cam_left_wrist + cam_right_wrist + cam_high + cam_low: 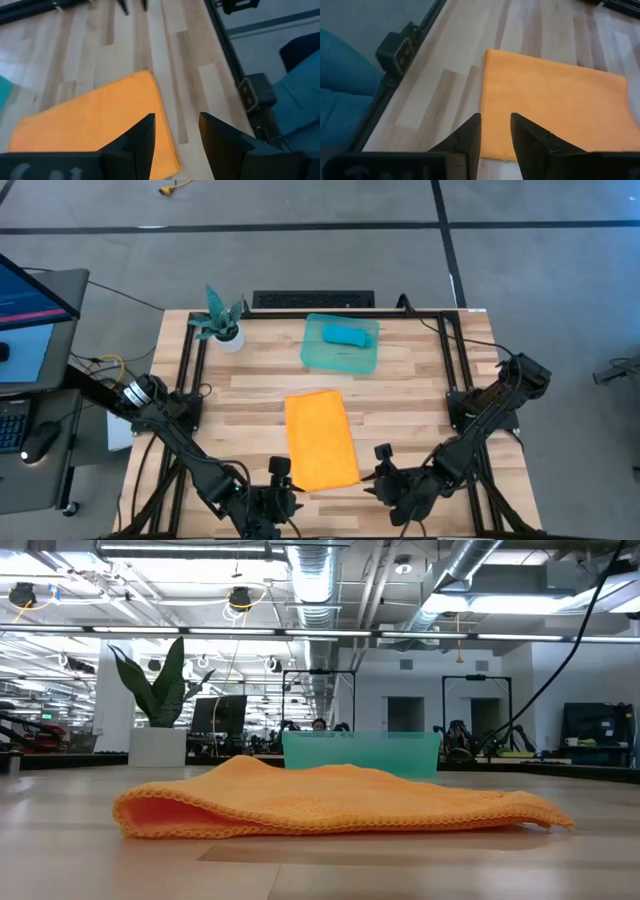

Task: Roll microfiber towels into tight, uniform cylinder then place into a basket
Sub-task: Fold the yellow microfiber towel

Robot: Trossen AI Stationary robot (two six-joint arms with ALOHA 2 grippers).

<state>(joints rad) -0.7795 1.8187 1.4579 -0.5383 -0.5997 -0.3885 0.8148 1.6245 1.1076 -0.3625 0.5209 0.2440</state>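
A bright orange microfiber towel (320, 438) lies folded on the wooden table, near its front edge; the low view shows its two layers (340, 805). The other towel, turquoise (348, 334), lies rolled up inside the teal-green basket (312, 356) farther back. My left gripper (282, 478) hovers open by the orange towel's near left corner, and the towel's edge (125, 115) lies below its fingers. At the near right corner my right gripper (380, 470) also hovers open above the towel (555, 110). Neither gripper holds anything.
A small white pot with a teal plant (225, 330) stands at the back left. A black metal frame (455, 360) runs along the table's sides. Bare wood lies on both sides of the orange towel and between it and the basket (360, 752).
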